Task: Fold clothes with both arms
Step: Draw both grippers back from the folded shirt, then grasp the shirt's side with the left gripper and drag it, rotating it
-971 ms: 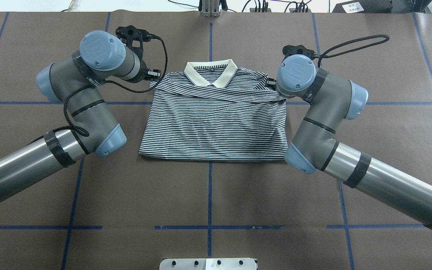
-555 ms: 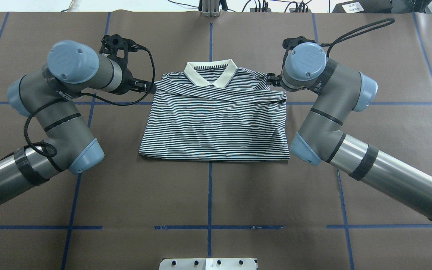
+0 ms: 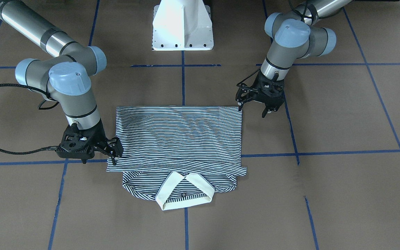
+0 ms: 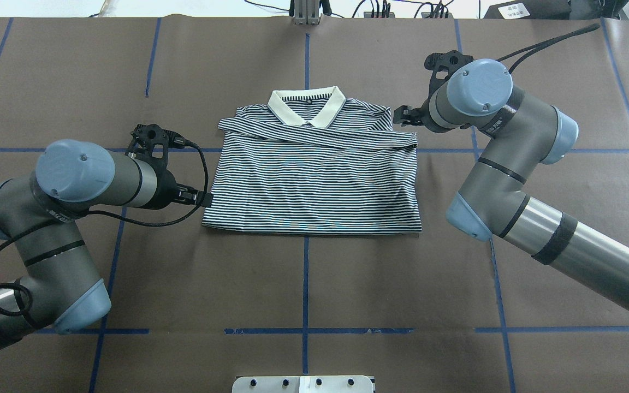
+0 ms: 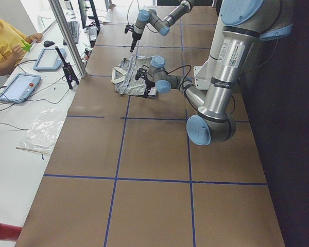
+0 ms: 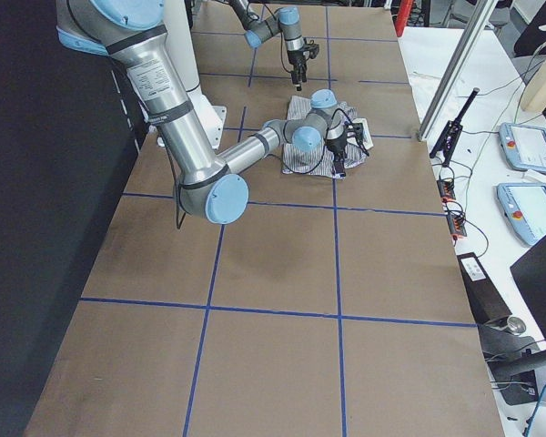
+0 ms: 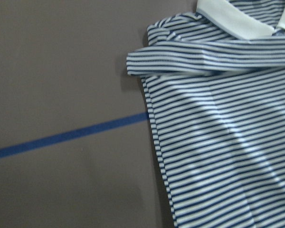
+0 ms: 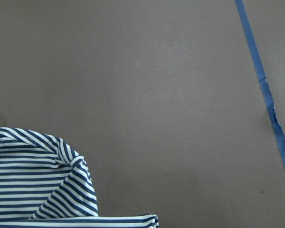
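The striped polo shirt [image 4: 314,180] lies folded on the brown table, its cream collar [image 4: 307,106] at the far side and a sleeve folded across below it. My left gripper [image 4: 203,199] is open and empty beside the shirt's near left edge; in the front-facing view it [image 3: 252,108] hovers just off that corner. My right gripper [image 4: 403,115] is open and empty just off the shirt's far right shoulder, also seen in the front-facing view [image 3: 116,152]. The left wrist view shows the shirt's left edge [image 7: 218,142]; the right wrist view shows only a shoulder corner [image 8: 38,175].
Blue tape lines [image 4: 306,284] grid the brown paper table. The white pedestal base [image 3: 182,26] stands at the robot's side. A metal plate [image 4: 303,383] sits at the near edge. A person in yellow [image 5: 2,41] and tablets [image 5: 18,85] are beyond the far edge.
My left arm has swung back from the shirt's far left shoulder along its left edge to the near left corner. My right gripper has drawn slightly right, away from the right shoulder.
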`<state>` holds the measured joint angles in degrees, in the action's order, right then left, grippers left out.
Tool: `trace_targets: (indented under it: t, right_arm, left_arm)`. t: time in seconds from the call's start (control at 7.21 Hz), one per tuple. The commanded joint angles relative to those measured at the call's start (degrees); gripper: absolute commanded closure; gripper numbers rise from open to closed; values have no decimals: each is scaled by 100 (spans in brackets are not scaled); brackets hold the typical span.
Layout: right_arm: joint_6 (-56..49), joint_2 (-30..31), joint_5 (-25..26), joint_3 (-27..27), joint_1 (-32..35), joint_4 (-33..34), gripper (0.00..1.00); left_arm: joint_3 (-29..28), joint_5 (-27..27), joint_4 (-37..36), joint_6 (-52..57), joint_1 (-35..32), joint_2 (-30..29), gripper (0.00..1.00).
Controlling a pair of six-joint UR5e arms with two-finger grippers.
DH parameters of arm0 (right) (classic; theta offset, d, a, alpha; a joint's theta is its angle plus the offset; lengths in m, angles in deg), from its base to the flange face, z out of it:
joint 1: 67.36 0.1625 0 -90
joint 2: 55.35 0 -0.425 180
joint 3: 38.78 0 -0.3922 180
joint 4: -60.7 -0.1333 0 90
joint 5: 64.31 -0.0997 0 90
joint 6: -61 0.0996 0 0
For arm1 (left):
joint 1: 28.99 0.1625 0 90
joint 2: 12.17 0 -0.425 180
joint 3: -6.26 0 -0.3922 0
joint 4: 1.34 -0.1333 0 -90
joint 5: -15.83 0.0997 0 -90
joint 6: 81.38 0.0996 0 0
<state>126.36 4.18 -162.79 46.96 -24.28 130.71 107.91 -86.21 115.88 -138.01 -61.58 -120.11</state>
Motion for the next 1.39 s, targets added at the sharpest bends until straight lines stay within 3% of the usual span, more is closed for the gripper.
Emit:
trace_targets:
  t: [0.0,0.42,0.56,0.83,0.97,1.25]
  right_arm:
    - [-5,15,-4,4,24,-40,0]
    - [-5,23,-4,4,33,-40,0]
    - [-5,32,-4,4,33,-40,0]
    - [-14,32,-4,4,42,-40,0]
    - [-14,32,-4,-4,42,-40,0]
    - [-14,32,-4,-5,50,-40,0]
  left_arm:
    - [-145,324,196,-672,454,20,52]
    - [-207,325,205,-682,473,-33,52]
    - [-251,325,205,-691,490,-112,61]
    - [-278,325,205,-682,499,-104,93]
    - [-261,325,205,-665,491,-95,100]
    - [-234,325,205,41,98,-34,100]
